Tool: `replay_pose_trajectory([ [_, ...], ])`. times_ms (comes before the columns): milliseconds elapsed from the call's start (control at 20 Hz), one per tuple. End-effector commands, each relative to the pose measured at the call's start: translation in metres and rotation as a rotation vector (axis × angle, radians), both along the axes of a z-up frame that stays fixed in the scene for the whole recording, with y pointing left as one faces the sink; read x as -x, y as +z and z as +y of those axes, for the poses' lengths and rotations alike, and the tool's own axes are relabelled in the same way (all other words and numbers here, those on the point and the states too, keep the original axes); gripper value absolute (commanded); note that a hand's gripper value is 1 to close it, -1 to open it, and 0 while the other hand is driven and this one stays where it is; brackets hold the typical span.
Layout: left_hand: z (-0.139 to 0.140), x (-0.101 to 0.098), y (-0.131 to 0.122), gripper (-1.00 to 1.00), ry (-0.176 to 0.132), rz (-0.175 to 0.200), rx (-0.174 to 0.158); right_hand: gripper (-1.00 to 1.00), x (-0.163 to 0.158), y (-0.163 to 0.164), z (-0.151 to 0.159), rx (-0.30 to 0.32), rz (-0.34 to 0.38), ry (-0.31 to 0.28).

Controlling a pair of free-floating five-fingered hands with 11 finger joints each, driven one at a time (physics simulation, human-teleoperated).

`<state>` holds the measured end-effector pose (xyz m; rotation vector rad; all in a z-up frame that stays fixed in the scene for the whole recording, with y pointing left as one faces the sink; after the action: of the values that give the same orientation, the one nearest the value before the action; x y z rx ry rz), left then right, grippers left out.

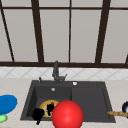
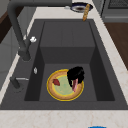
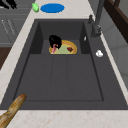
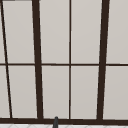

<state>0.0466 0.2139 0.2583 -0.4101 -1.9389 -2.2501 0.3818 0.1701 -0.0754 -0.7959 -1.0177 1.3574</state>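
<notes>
Front view: left hand point(image 1: 38, 114) at 7 o'clock, outside the sink point(image 1: 90, 100); fingers unclear. Red ball point(image 1: 67, 115) at 6. Left side view: a hand point(image 2: 75, 74) over the plate point(image 2: 62, 86), curled on a pink strip point(image 2: 74, 85). Right side view: same hand point(image 3: 55, 41), baguette point(image 3: 11, 111) at 7.

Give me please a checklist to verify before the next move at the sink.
1. Right robot hand closed on the soft pink strip: ok.
2. Pink strip above the round yellow-rimmed plate: ok.
3. Plate flat on the floor of the dark grey sink basin: ok.
4. Small red piece apart from that hand: ok.
5. Left robot hand clear of the plate: ok.
</notes>
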Motion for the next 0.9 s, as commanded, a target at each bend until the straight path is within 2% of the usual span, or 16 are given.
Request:
replay_pose_trajectory([
  [0, 0.000, 0.000, 0.000, 0.00, 0.000, 0.000, 0.000, -1.00, -0.012, -0.021, 0.005, 0.000, -0.076, 0.000],
  [100, 0.000, 0.000, 0.000, 0.00, 0.000, 0.000, 0.000, -1.00, -0.017, -0.034, 0.003, 0.001, -0.107, 0.001],
  [150, 0.000, 0.000, 0.000, 0.00, 0.000, 0.000, 0.000, -1.00, -0.021, -0.036, 0.003, -0.004, -0.095, 0.004],
  [250, 0.000, 0.000, 0.000, 0.00, 0.000, 0.000, 0.000, -1.00, -0.028, -0.026, 0.004, -0.020, -0.095, 0.007],
  [400, 0.000, 0.000, 0.000, 0.00, 0.000, 0.000, 0.000, -1.00, -0.032, -0.007, 0.009, -0.017, -0.031, 0.017],
  [850, 0.000, 0.000, 0.000, 0.00, 0.000, 0.000, 0.000, -1.00, -0.029, 0.000, 0.012, -0.037, -0.040, 0.037],
])
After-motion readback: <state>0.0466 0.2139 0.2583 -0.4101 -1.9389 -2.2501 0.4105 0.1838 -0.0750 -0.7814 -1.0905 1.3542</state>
